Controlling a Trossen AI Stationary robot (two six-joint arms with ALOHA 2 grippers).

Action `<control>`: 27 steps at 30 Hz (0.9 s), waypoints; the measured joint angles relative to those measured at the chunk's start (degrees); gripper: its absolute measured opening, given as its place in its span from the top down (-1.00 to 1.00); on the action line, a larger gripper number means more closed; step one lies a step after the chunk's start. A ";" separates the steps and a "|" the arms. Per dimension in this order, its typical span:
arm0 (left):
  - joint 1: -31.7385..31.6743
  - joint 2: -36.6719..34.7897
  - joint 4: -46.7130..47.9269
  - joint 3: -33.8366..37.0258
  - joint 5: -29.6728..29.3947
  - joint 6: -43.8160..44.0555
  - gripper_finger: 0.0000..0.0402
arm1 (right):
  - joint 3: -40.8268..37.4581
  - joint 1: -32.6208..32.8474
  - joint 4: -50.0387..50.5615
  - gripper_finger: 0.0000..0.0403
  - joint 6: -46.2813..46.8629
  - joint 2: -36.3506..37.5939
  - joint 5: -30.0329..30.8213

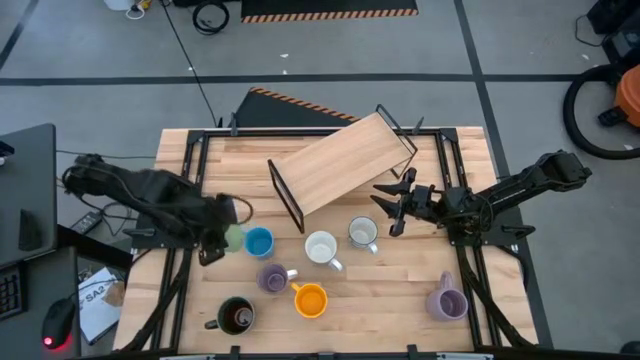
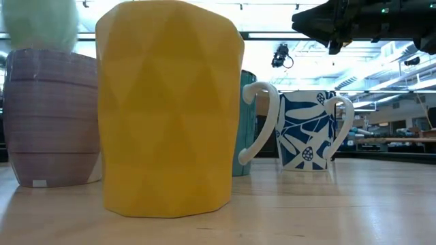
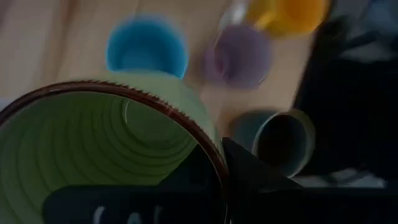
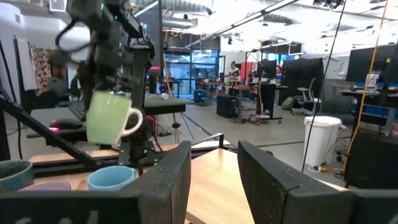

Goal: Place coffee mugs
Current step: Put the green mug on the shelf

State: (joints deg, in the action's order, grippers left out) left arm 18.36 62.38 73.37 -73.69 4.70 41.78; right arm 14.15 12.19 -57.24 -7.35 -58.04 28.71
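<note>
My left gripper (image 1: 218, 243), at the left of the high view, is clamped on the rim of the green mug (image 1: 233, 238) and holds it in the air just left of the blue mug (image 1: 259, 242); the right wrist view shows it hanging clear above the blue one. My right gripper (image 1: 393, 205) waits right of centre with its fingers spread and nothing between them, close to the wooden rack (image 1: 342, 162) that lies tilted across the upper middle. As far as I can judge, the task has barely begun: the rack holds no mugs, and the rest sit on the table (image 1: 400, 290). The white mug (image 1: 321, 247) and the grey-white mug (image 1: 362, 233) stand at centre, a purple mug (image 1: 272, 278) and the orange mug (image 1: 310, 300) below them, the dark mug (image 1: 236, 316) at lower left, and a second purple mug (image 1: 447, 300) apart at lower right. So seven wait, plus the one I carry. The table is pale wood planks on a black frame. Beyond it is a grey floor with cables, and a bright open workshop with desks and a white bin.
</note>
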 joint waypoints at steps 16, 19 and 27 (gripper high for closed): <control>-22.79 0.25 -11.30 -12.24 10.11 -18.76 0.86 | 0.00 0.11 1.67 0.32 4.80 0.00 -0.24; -27.88 0.83 -14.53 -12.28 10.66 -19.89 0.86 | 0.00 0.11 1.68 0.32 4.78 0.00 -0.24; -37.89 7.92 -23.77 -12.28 11.40 -10.33 0.86 | 0.00 0.11 1.75 0.32 4.52 0.00 -0.18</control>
State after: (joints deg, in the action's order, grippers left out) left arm -19.52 70.30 49.60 -85.97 16.09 31.45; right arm 14.15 12.29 -55.49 -2.83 -58.04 28.53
